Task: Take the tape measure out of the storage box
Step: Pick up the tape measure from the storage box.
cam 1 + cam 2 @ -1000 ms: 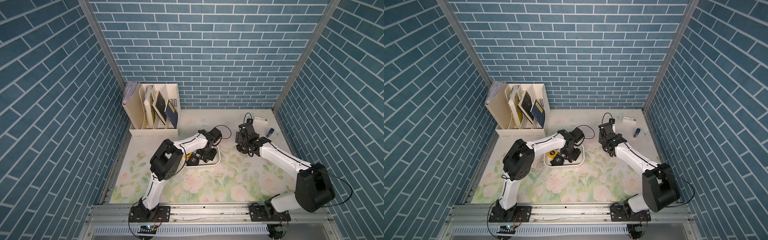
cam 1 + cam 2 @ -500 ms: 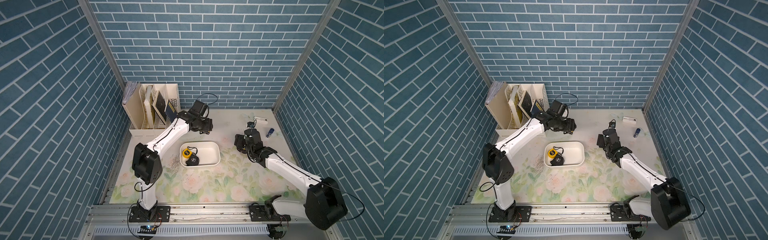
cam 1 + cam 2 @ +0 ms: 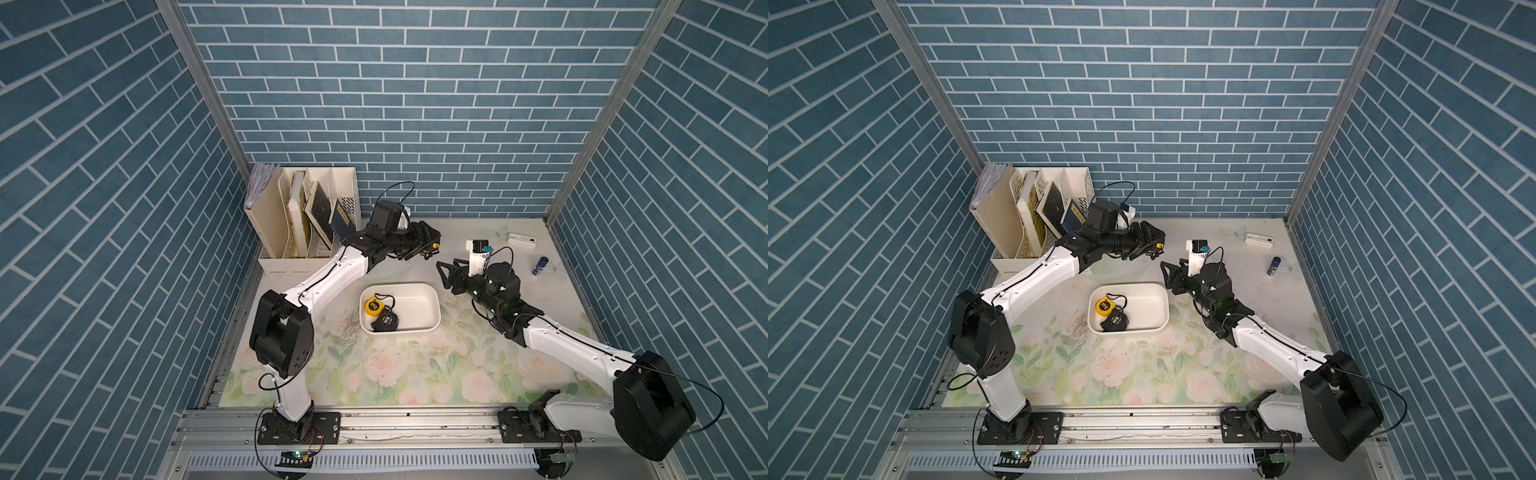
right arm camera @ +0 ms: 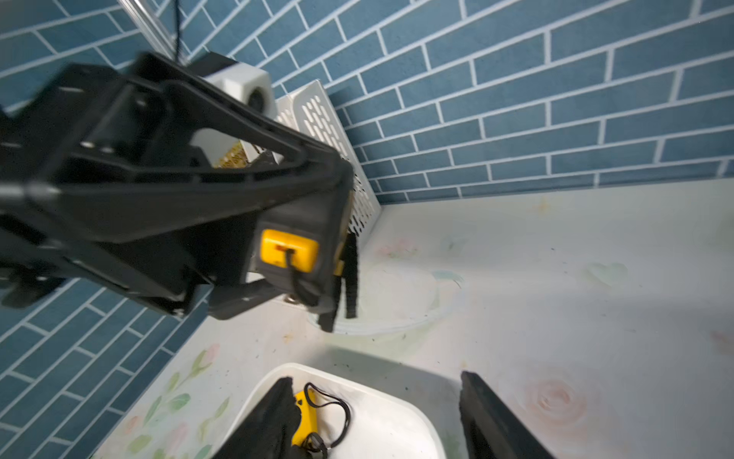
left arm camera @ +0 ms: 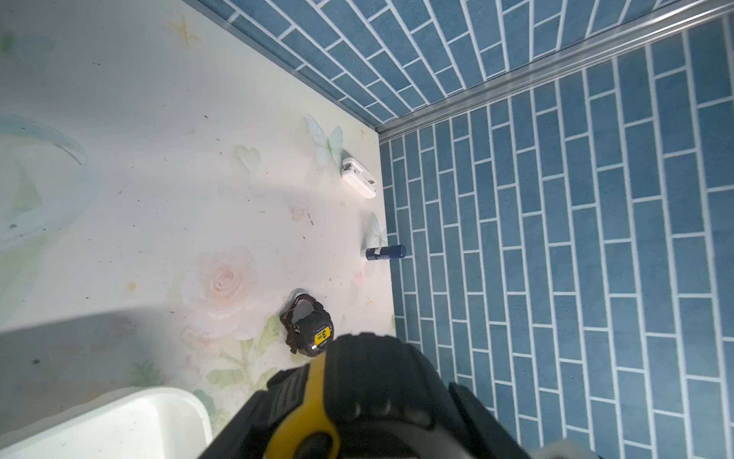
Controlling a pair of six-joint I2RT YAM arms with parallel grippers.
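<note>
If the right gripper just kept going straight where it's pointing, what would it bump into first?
Probably the tape measure held by the left gripper, which hangs right ahead of the open right gripper. Depth is unclear, so it might just miss it.

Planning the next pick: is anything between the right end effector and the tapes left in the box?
Nothing visible. The open right end effector faces the left one; the left end effector, holding a tape, hangs beyond the box.

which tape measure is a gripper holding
The black-and-yellow tape measure in the left gripper; the yellow one and black one lie in the storage box.
</note>
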